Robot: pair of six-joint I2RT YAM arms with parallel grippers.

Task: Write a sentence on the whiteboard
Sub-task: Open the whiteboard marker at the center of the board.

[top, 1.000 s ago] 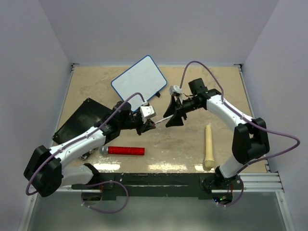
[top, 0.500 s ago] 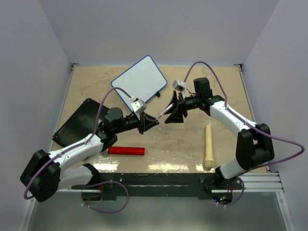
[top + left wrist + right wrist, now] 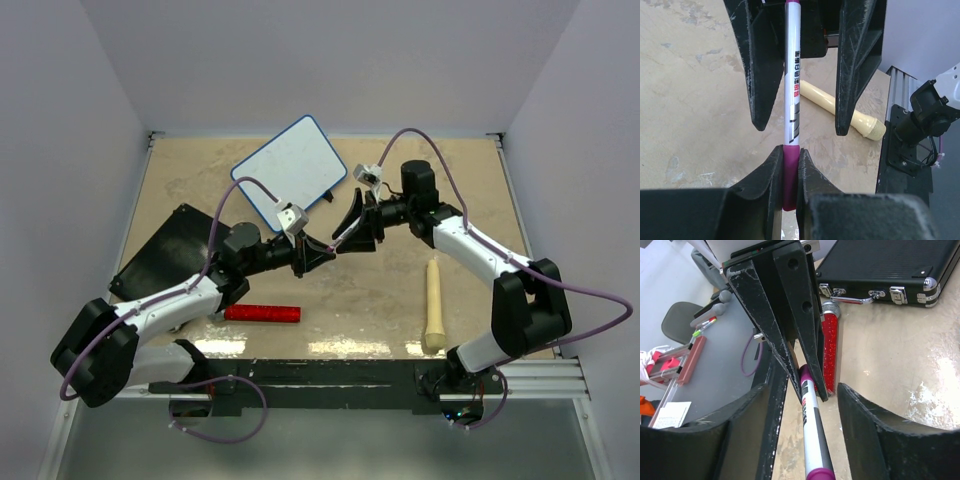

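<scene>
The whiteboard (image 3: 290, 163) lies tilted at the back of the table, white with a blue rim; from above its face looks blank and no sentence shows on it. Well in front of it, my left gripper (image 3: 322, 255) (image 3: 790, 151) is shut on the purple end of a white marker (image 3: 792, 100) (image 3: 338, 243). The marker points toward my right gripper (image 3: 347, 232) (image 3: 805, 390). Its jaws stand open on either side of the marker's barrel (image 3: 812, 440), with a gap on each side. Both grippers hang above the table's middle.
A red glittery cylinder (image 3: 262, 313) lies near the left arm. A cream wooden handle (image 3: 434, 305) lies at the right front. A black case (image 3: 165, 255) with metal latches (image 3: 890, 292) sits at the left. Grey walls close in the table.
My right gripper has slid left along the marker toward the left gripper, its jaws now astride the barrel. The left arm has shifted a little, still holding the marker.
</scene>
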